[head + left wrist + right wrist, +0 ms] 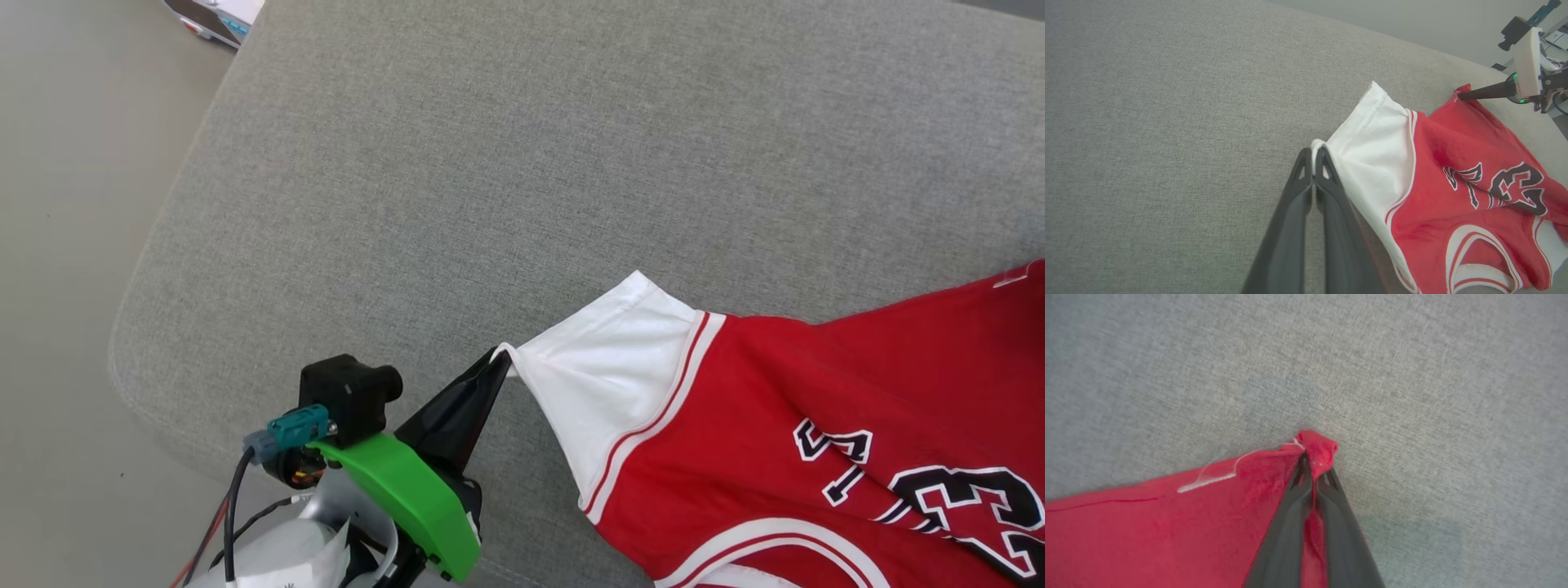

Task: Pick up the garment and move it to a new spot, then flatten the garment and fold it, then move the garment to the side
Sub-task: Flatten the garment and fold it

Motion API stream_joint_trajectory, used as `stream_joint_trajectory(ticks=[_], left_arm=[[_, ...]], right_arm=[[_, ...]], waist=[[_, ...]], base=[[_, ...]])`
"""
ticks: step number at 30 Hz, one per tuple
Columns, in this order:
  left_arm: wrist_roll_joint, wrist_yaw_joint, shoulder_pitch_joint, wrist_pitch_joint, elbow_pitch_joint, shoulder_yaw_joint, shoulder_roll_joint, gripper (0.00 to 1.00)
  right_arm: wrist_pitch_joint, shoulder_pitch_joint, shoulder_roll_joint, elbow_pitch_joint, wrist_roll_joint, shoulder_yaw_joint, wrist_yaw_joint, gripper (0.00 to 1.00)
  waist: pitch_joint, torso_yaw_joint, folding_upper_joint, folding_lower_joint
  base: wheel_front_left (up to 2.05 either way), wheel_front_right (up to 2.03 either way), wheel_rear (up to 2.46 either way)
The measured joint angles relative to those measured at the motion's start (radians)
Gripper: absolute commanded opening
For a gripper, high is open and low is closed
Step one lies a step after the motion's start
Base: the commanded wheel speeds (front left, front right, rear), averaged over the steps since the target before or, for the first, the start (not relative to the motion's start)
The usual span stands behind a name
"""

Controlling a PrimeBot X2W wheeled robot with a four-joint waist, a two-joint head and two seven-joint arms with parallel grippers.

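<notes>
The garment point(816, 392) is a red jersey with a white sleeve and black numerals, lying on the grey cushion toward the lower right of the head view. My left gripper point(500, 357) is shut on the tip of the white sleeve point(1372, 134), pinching it at the fingertips point(1313, 157). In the right wrist view my right gripper point(1312, 457) is shut on a bunched red corner of the garment point(1167, 526). The left wrist view shows that same right gripper point(1461, 96) far off at the garment's red edge point(1474, 134). Between the two grips the cloth lies stretched out.
The grey fabric cushion point(490, 163) spreads wide to the left and behind the garment. Its rounded left edge point(135, 269) drops to a pale floor point(65, 204). A white device point(216, 16) sits on the floor at the top left.
</notes>
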Motion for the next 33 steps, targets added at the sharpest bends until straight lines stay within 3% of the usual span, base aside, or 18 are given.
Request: stream_joint_trajectory(ticks=[7, 15, 24, 33], left_arm=[[-0.004, 0.002, 0.000, -0.004, 0.008, 0.011, 0.013, 0.00], [-0.011, 0.015, 0.000, 0.009, -0.003, 0.051, 0.075, 0.00], [-0.039, 0.036, -0.059, 0.031, -0.055, 0.141, 0.156, 0.00], [-0.038, 0.052, -0.177, 0.047, -0.095, 0.238, 0.201, 0.00]], right_arm=[[-0.134, -0.013, 0.026, 0.043, 0.030, 0.008, 0.000, 0.00], [-0.268, -0.013, 0.025, 0.037, 0.084, 0.008, 0.000, 0.00], [-0.325, -0.009, -0.012, -0.086, 0.145, -0.015, 0.000, 0.00], [-0.331, -0.011, -0.014, -0.239, 0.172, -0.022, 0.000, 0.00]], waist=[[-0.046, -0.020, 0.0000, 0.0000], [-0.138, -0.068, 0.0000, 0.0000], [-0.253, -0.154, 0.0000, 0.0000], [-0.326, -0.253, 0.0001, 0.0000]], base=[[0.00, 0.00, 0.00], [0.00, 0.00, 0.00], [0.00, 0.00, 0.00], [0.00, 0.00, 0.00]])
